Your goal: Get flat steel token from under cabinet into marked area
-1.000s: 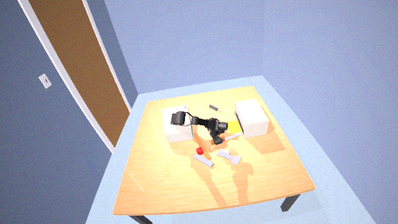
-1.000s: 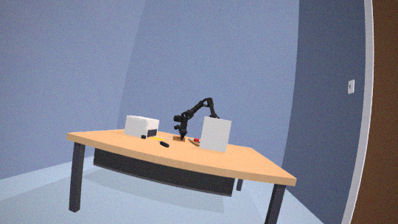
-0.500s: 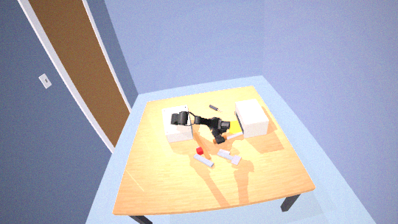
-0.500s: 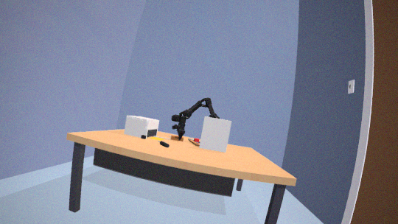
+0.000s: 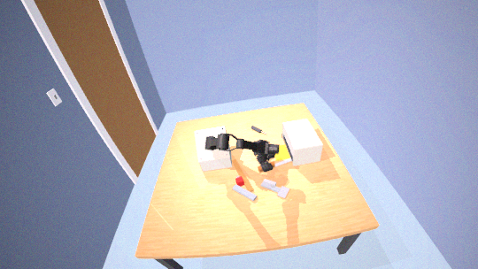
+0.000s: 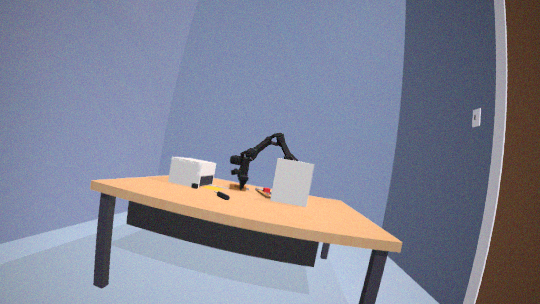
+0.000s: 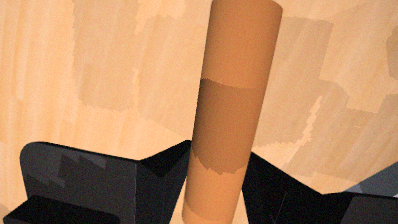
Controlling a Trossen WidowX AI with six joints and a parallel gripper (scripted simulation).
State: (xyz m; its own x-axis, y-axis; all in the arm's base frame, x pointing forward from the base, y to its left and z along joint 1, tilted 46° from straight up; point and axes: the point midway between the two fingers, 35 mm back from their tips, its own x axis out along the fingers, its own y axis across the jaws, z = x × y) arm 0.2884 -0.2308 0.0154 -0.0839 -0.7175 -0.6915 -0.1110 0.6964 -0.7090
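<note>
The white cabinet (image 5: 305, 143) (image 6: 186, 172) stands on the table, its dark low opening (image 6: 206, 180) facing the yellow marked area (image 5: 281, 152) (image 6: 213, 188). My gripper (image 5: 265, 167) (image 6: 243, 188) (image 7: 216, 151) is shut on the orange-brown round handle (image 7: 232, 110) of a long tool, low over the table. The tool's pale blade (image 5: 283, 163) runs alongside the yellow area toward the cabinet's front; whether its tip is under the cabinet I cannot tell. The steel token cannot be made out in any view.
A second white box (image 5: 214, 160) (image 6: 292, 182) stands by the arm's base. A red cube (image 5: 240, 180) (image 6: 267, 190), a grey bar (image 5: 244, 193), a grey angled piece (image 5: 269, 183) and a brown stick (image 5: 248, 181) lie nearby. A dark-handled tool (image 5: 257, 129) (image 6: 223, 195) lies beyond the arm.
</note>
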